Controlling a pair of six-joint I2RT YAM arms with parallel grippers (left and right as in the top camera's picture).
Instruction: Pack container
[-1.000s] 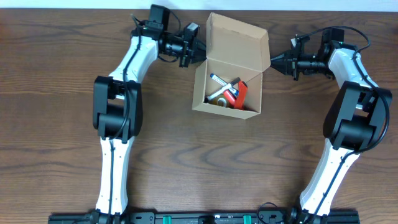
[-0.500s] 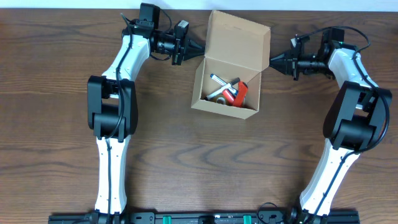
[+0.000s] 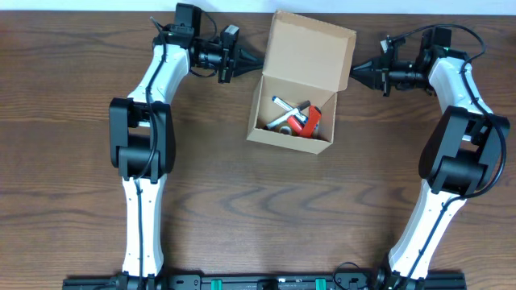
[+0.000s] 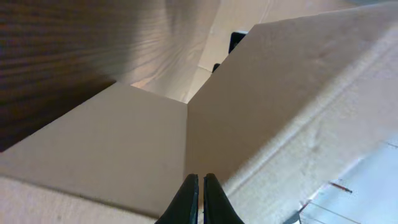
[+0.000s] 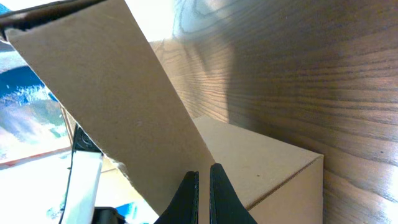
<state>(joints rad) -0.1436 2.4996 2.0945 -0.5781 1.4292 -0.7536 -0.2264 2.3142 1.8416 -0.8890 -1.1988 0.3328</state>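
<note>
No writing can be read: the cardboard box is unmarked, and any print on the items inside is too small.

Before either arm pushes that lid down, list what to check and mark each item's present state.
1. Lid of the container standing open: ok.
2. Marker and red item inside the walls: ok.
3. Contents below the rim: cannot tell.
4. Left hand shut, beside the lid: ok.
5. Right hand shut, beside the lid: ok.
6. Either hand touching the lid: cannot tell.
</note>
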